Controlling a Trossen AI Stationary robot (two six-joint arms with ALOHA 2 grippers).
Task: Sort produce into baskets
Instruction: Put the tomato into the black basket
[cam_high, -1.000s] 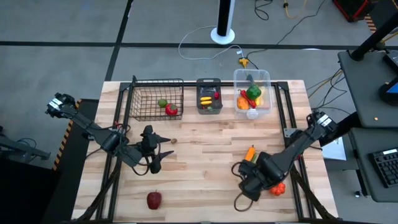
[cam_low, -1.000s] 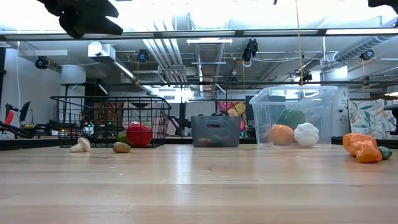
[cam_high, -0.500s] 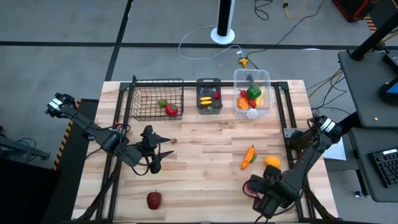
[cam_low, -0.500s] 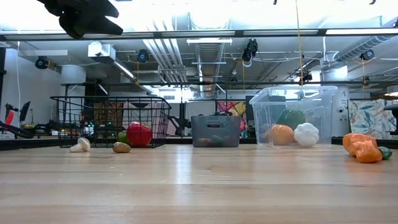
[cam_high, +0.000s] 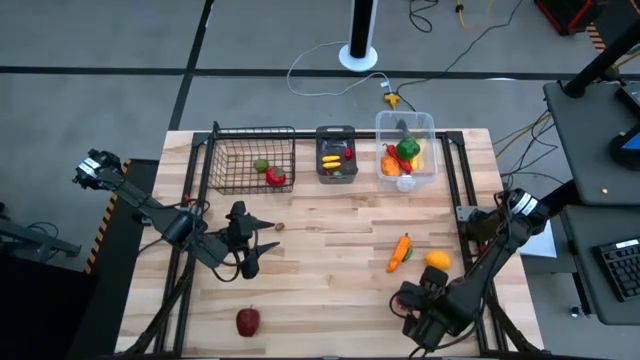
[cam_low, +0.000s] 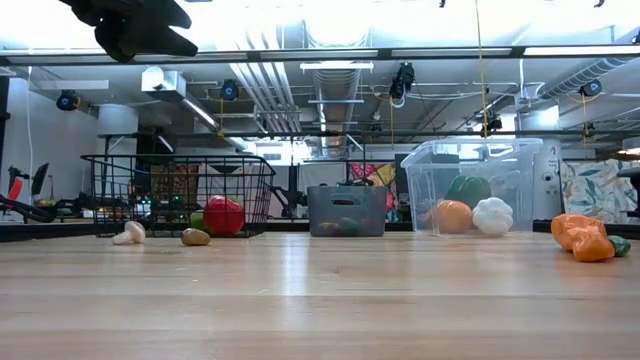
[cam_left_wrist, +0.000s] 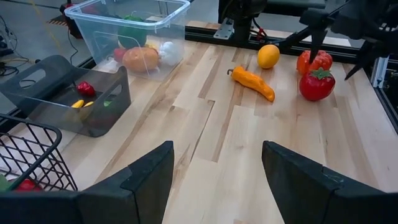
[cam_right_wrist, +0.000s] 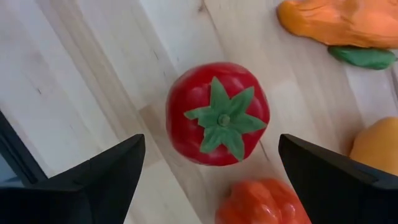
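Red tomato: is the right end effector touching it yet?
Apart. The right wrist view shows the red tomato between the open right end effector fingers, bare wood on both sides.

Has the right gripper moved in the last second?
Yes. In the high view the right gripper has pulled back from beside the orange pepper toward the table's near edge, now open above the red tomato.

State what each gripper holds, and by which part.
Nothing is held. The right gripper is open above the red tomato; the left gripper is open and empty.

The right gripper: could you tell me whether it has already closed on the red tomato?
No. The right gripper is open, its fingers apart on either side of the red tomato, which lies on the table.
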